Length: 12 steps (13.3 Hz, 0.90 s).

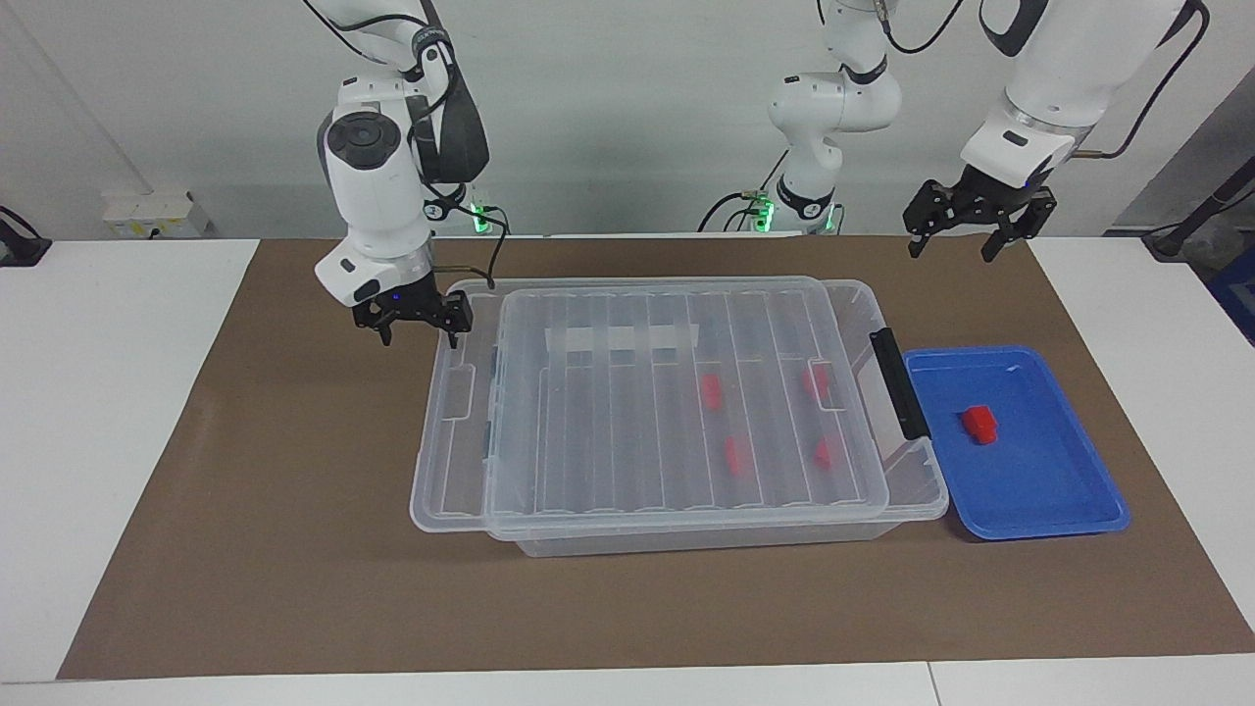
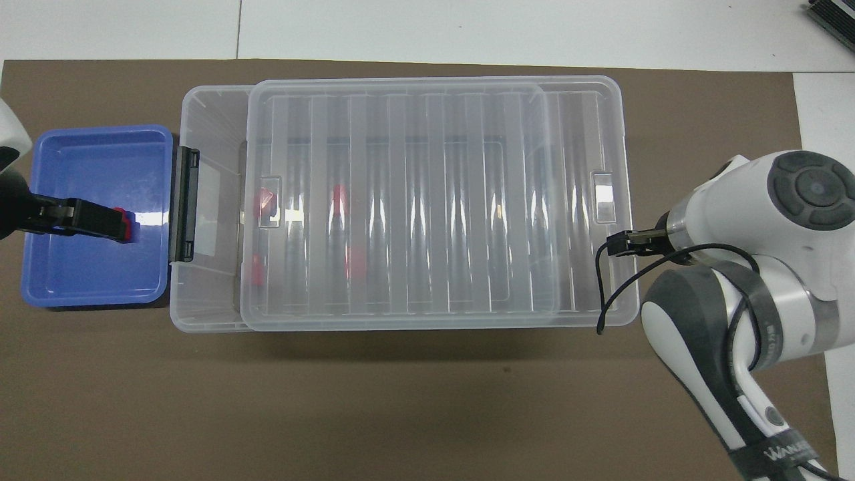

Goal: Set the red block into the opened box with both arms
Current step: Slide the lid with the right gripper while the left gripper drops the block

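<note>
Brown matting carries the box [image 1: 686, 529], its lid [image 1: 647, 412] overhanging the right arm's end. Right gripper [image 1: 414, 324], fingers spread and empty, should draw it level. Left gripper [image 1: 966, 230] hangs open and empty above the tray [image 1: 1069, 520] holding the red block [image 1: 978, 424].

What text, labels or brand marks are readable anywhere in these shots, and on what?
"WANDE...": partial white lettering on the dark band of the right arm at the bottom edge of the overhead view; the rest is cut off.
White tape strip on the box lid: no writing visible.
Blue tray, red block: no markings seen.
</note>
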Motion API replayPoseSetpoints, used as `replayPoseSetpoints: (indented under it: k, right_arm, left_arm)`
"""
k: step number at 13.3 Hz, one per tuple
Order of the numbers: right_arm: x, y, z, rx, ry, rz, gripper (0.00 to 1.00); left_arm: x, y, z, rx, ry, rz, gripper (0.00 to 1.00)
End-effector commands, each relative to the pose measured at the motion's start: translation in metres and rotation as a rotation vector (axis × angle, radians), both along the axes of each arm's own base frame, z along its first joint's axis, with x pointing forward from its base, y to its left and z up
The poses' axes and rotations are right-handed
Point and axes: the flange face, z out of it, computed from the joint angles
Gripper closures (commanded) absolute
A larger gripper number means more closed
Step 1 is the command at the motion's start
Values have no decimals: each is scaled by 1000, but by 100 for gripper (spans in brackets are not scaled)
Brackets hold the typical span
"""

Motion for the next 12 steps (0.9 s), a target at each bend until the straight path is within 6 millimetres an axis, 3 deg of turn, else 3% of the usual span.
replayPoseSetpoints:
  k: [1,6,8,12]
  right_arm:
    - [-4,-26,2,-17,21,62,0]
    - [-2,-71,2,-12,42,183,0]
    - [-2,-78,1,-10,49,223,0]
    - [-2,-90,2,-8,50,296,0]
  left_arm:
    - [-4,4,2,-4,-18,20,0]
    - [-4,26,8,2,-44,54,0]
    - [-3,38,7,2,-45,70,0]
    - [-2,39,8,3,-50,71,0]
